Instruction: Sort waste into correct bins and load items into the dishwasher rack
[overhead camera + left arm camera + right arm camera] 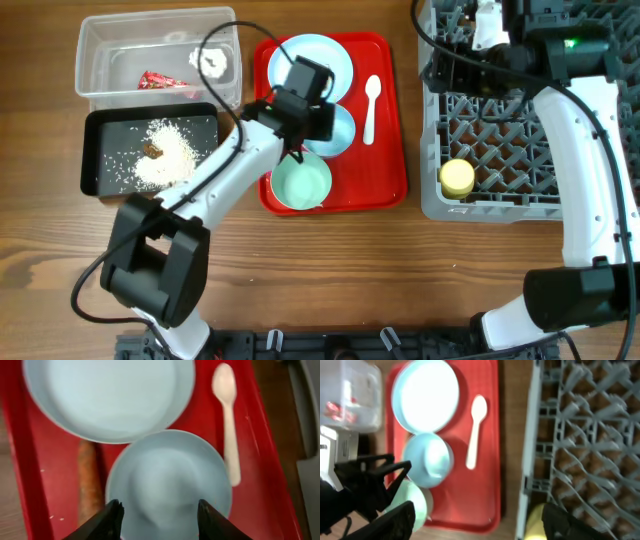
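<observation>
**If the light-blue bowl point(170, 480) is next, mind that carrot piece point(89, 480)**

Since the left hand point(160, 507) hovers right over the bowl with its fingers spread and nothing between them, I'd guess that's the pick. My advice: come straight down and pinch one wall of the rim, not the whole bowl, which looks wider than the gap. Go for the side away from the carrot piece, which lies just beside the bowl, so it doesn't get dragged along.

The bowl itself is round, pale blue, smooth and empty. It sits upright on the red tray point(265, 485), rim right up against the big plate point(107, 395), white spoon point(227, 425) just beside it. The right hand point(479, 510) is spread too, empty, up by the dishwasher rack point(520, 150).
</observation>
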`<state>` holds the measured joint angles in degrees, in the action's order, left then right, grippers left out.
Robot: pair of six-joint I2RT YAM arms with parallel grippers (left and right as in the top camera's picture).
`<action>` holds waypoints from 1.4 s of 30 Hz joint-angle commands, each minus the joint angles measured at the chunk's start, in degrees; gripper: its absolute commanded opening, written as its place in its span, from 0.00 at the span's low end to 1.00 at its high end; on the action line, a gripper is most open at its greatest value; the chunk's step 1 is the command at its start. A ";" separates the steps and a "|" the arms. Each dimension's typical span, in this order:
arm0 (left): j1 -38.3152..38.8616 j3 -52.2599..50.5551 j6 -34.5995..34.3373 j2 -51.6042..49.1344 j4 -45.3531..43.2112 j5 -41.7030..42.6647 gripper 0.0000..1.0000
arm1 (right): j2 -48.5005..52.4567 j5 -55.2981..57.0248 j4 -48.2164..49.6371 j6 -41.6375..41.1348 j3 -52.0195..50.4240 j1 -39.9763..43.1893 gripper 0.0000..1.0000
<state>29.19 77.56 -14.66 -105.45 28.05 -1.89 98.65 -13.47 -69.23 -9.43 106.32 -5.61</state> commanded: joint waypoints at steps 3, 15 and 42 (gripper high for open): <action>-6.54 0.46 -6.91 -0.52 0.94 1.62 0.49 | 0.59 -2.10 6.82 -5.44 -4.42 -4.76 0.80; -12.04 0.46 -8.94 -5.22 0.24 0.98 0.44 | 4.44 -1.62 10.64 -6.95 -6.69 -8.63 0.80; -8.09 0.46 -2.27 -12.83 -0.24 2.03 0.04 | 4.44 -0.55 9.18 -5.49 -6.69 -8.63 0.80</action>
<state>21.12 77.65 -19.27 -117.49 27.83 0.36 102.32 -14.55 -59.66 -15.35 99.77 -14.17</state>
